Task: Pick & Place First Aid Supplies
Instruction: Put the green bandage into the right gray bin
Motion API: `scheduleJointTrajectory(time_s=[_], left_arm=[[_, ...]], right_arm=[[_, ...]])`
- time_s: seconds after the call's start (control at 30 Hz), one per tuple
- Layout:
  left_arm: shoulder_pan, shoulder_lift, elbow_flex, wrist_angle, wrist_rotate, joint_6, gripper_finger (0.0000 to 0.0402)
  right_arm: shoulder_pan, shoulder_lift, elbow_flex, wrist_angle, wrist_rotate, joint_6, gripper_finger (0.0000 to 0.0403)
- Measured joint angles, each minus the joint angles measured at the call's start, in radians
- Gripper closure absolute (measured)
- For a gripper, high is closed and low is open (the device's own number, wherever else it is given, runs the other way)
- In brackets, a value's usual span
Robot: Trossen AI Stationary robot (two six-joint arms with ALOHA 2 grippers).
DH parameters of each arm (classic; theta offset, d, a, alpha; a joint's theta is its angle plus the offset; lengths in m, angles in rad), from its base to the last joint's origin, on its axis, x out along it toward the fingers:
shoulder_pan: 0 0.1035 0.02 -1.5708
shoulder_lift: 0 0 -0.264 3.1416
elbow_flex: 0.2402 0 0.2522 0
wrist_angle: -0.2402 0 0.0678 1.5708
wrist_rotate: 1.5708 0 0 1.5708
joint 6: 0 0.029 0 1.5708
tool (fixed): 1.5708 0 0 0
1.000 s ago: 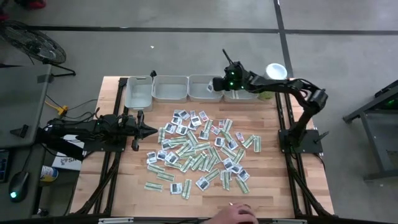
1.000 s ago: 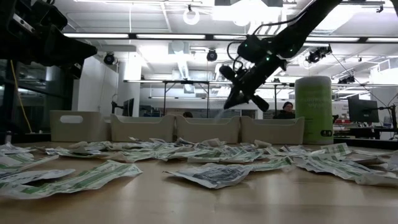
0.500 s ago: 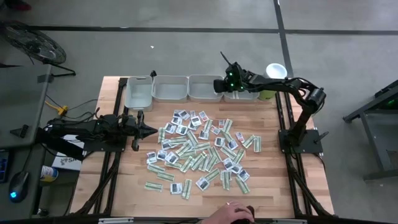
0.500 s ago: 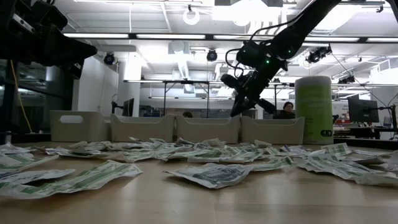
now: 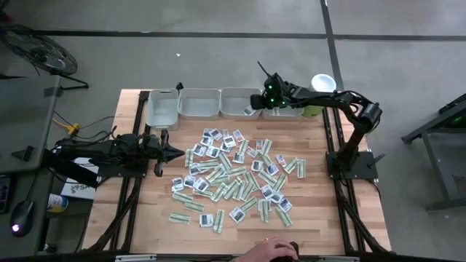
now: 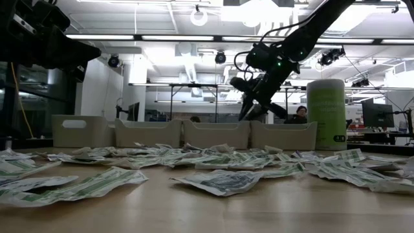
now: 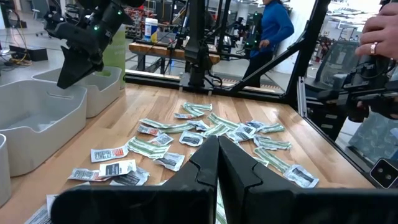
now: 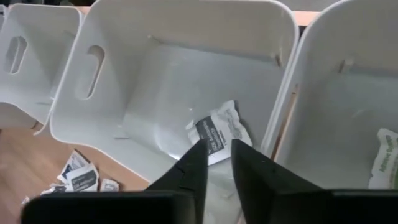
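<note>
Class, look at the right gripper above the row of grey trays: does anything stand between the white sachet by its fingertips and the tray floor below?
Nothing visible does. The right gripper hangs over the third tray, fingers slightly apart, and the white sachet is already inside it. The left gripper waits at the table's left edge.

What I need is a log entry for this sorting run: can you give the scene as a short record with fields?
right gripper: above the third tray from the left, fingers slightly apart
sachet: white with dark marks, lying in that tray below the gripper
left gripper: shut, waiting over the table's left side
pile of sachets: dozens spread over the table's middle
fourth tray: holds one green-white strip
</note>
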Motion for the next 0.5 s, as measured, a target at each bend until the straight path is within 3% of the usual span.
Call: scheduleJointTrajectory(time_s=[0.2, 0.5], left_arm=[[0.0, 0.0, 0.0, 0.0, 0.0, 0.0, 0.0401], [0.0, 0.0, 0.0, 0.0, 0.0, 0.0, 0.0401]], right_arm=[[0.0, -0.045, 0.0, -0.063, -0.043, -0.038, 0.0292], [0.006, -0.186, 0.0, -0.25, -0.032, -0.301, 0.0289]])
